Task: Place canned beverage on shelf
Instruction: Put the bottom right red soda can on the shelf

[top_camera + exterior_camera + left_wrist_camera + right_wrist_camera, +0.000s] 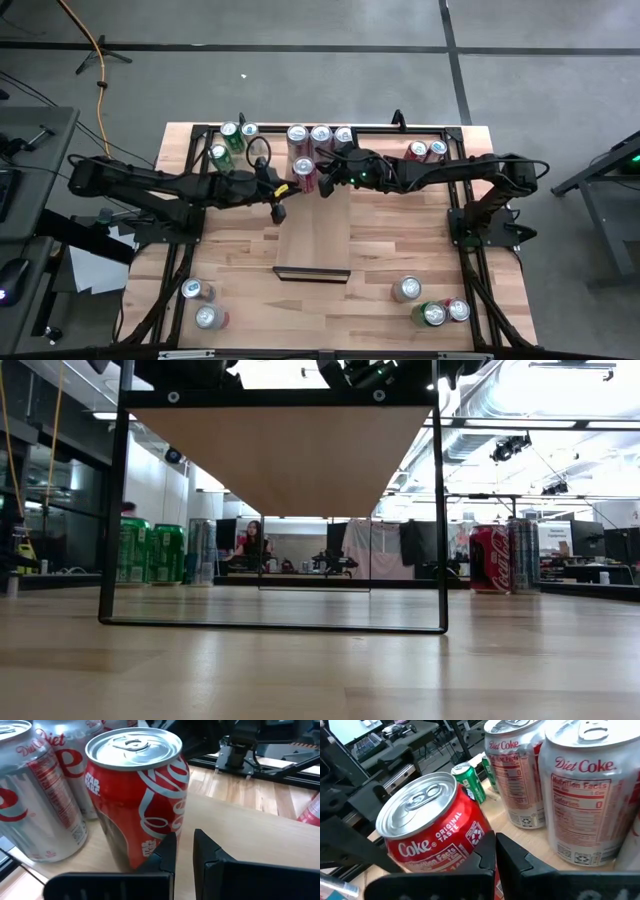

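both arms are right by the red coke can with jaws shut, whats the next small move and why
Probably open the left gripper before closing in. Its jaws stand shut just in front of the red Coke can, which stands upright on the shelf beside the Diet Coke cans; shut jaws cannot go around it. The right gripper sits shut on the can's other side, so it might best wait.

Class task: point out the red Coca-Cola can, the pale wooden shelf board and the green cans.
Red Coca-Cola can point(142, 805): left wrist view, printed side.
Pale wooden shelf board point(312, 238): high view, bare top.
Green cans point(150, 552): low view, side walls.
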